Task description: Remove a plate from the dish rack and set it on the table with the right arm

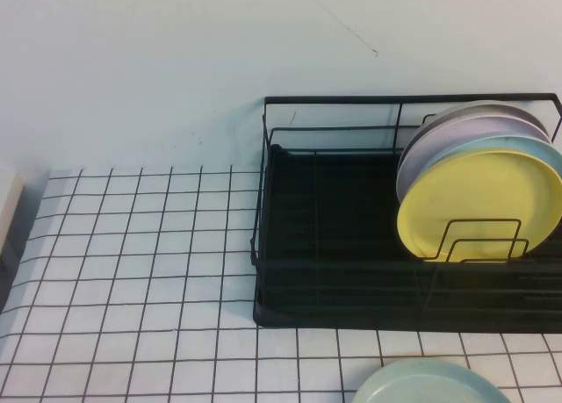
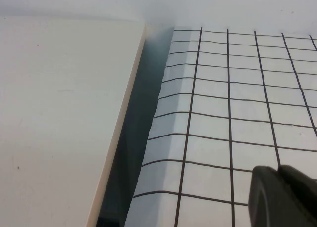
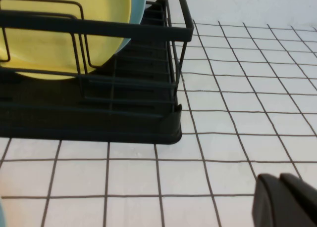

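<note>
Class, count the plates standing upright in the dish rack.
4, at the right end of the dish rack: yellow plate in front, then light blue plate, lavender plate and grey plate. More may hide behind.

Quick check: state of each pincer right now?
Left pincer: over the table's edge, cannot be told.
Right pincer: near the dish rack, cannot be told.

Lab test setup: grid-lined table (image 1: pixel 132 271), bare wall (image 1: pixel 176 61).

My left gripper (image 2: pixel 285 197) and right gripper (image 3: pixel 287 202) look matt black plastic. The dish rack (image 1: pixel 351 245) is thin black wire, the plate (image 1: pixel 479 205) matt pale yellow, the table (image 1: pixel 132 271) smooth white, grid-lined
</note>
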`<state>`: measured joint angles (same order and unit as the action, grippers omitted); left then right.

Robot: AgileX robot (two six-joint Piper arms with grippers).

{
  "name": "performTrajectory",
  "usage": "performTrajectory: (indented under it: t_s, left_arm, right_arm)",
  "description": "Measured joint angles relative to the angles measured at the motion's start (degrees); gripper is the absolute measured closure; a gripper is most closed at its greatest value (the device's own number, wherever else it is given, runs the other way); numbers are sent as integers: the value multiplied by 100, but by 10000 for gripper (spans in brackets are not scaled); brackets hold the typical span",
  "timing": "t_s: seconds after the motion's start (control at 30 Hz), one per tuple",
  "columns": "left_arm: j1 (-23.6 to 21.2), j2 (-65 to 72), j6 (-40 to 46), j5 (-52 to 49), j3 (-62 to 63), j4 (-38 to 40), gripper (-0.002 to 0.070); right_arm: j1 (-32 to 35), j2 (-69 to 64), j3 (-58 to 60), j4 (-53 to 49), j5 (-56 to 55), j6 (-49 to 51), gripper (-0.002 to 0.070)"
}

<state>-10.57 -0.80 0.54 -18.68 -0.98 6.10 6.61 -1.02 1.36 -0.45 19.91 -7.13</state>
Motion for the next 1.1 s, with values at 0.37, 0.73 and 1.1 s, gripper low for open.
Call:
performTrajectory:
  t_s: [0.37, 0.73, 1.1]
  left_arm:
    - [0, 0, 0, 0, 0, 0, 678]
    - [0, 0, 0, 0, 0, 0, 678]
    - [0, 0, 0, 0, 0, 0, 678]
  right_arm:
    - [0, 0, 0, 0, 9, 0, 678]
    - [0, 0, 0, 0, 9, 0, 678]
    - [0, 0, 0, -146, 9, 0, 678]
